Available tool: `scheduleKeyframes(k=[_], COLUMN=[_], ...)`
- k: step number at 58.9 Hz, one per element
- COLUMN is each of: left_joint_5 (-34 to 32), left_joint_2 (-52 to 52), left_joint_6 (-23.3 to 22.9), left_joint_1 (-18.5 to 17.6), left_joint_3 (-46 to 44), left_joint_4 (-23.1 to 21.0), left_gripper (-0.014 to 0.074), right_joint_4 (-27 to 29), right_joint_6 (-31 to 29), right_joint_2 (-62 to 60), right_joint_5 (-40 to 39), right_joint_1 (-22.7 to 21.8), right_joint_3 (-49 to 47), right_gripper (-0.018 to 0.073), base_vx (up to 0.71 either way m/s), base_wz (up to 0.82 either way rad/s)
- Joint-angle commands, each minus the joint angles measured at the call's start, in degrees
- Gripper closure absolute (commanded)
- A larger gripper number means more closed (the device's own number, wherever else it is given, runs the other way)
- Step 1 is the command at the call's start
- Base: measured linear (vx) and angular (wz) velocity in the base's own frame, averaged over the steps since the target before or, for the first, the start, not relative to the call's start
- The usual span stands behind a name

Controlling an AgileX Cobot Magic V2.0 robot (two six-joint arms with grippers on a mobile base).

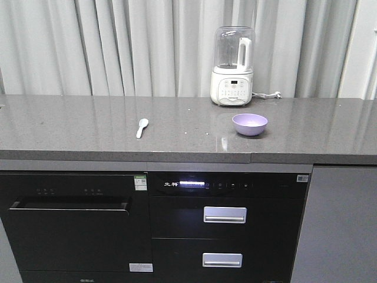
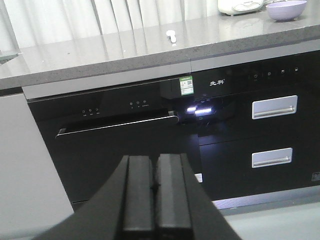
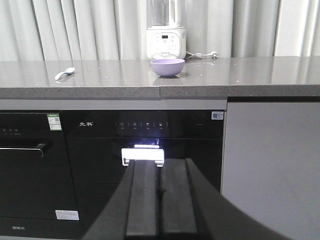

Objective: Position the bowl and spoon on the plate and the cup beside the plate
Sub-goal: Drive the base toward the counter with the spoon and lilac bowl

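The lavender bowl [image 1: 250, 124] sits upright on the grey countertop [image 1: 88, 127], in front of a white blender. It also shows in the wrist views as the bowl [image 2: 286, 9] and the bowl [image 3: 168, 67]. The pale spoon [image 1: 142, 127] lies on the counter left of the bowl, scoop towards the back; it appears small as the spoon [image 2: 171, 35] and the spoon [image 3: 65, 73]. The plate and the cup are out of view. My left gripper [image 2: 154, 160] and right gripper [image 3: 160, 165] are held above counter height in front of the black appliances, both shut with nothing between the pads.
A white blender [image 1: 233, 66] with a clear jar stands at the back of the counter, its cord [image 1: 268, 95] trailing right. Below the counter are a black dishwasher door [image 1: 70, 221] and drawers with silver handles [image 1: 224, 214]. Curtains hang behind.
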Motion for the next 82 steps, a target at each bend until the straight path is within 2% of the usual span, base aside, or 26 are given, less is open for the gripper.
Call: scheduleKeyframes(k=[1, 56, 82], left_joint_5=[-4.5, -4.5, -4.5], left_joint_2=[-0.2, -0.2, -0.2], left_joint_6=[-0.3, -0.3, -0.3], left_joint_1=[-0.1, -0.1, -0.1], left_joint_3=[-1.6, -1.6, -1.6], left_joint_4=[-0.5, -0.5, -0.5], left_gripper=[0.0603, 0.0603, 0.0603], right_joint_4=[-0.5, -0.5, -0.5], right_joint_6=[-0.6, -0.6, -0.6], right_joint_2=[0.3, 0.3, 0.3], right_joint_5=[-4.8, -4.8, -4.8], right_joint_1=[-0.3, -0.3, -0.3], right_joint_3=[0.1, 0.1, 0.1], right_gripper=[0.0568, 0.0568, 0.0568], base_vx=[0.0, 0.01, 0.14], base_wz=[0.0, 0.0, 0.0])
